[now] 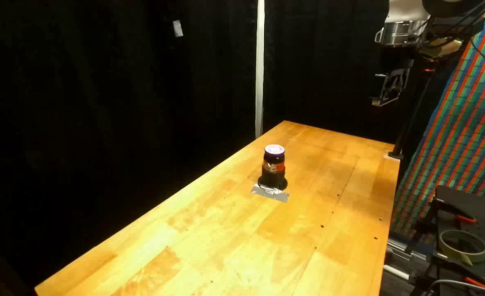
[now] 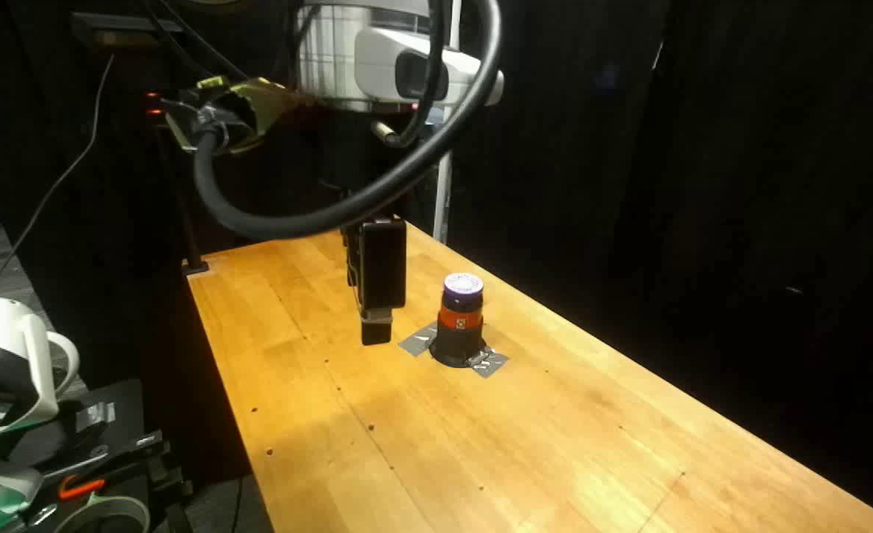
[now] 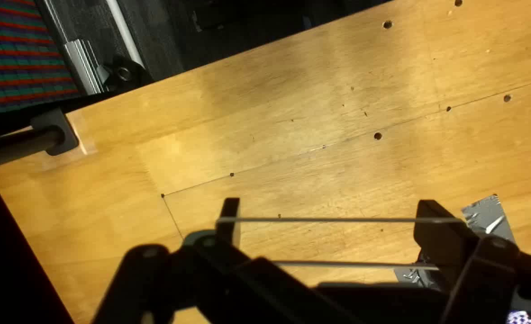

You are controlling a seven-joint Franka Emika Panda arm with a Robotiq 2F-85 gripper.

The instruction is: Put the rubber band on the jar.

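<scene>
Black drapes (image 1: 143, 123) back a wooden table (image 1: 234, 246), and my gripper (image 3: 331, 219) hangs above it, spread wide, the rubber band (image 3: 337, 220) stretched round its fingers (image 3: 436, 238).
Apart from it, the jar (image 2: 462, 303) stands upright in a black holder (image 2: 457, 344), lid (image 2: 463, 284) on; I can't make out what's inside, and the holder hides the jar's base. Silver tape (image 2: 489, 362) touches the holder. My wrist view catches both band strands but just a cut-off sliver of lid; both exterior views show me the jar down to its holder.

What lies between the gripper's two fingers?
The wrist view shows the rubber band there, its two strands stretched across between the spread fingers, with the wooden table beyond.
</scene>
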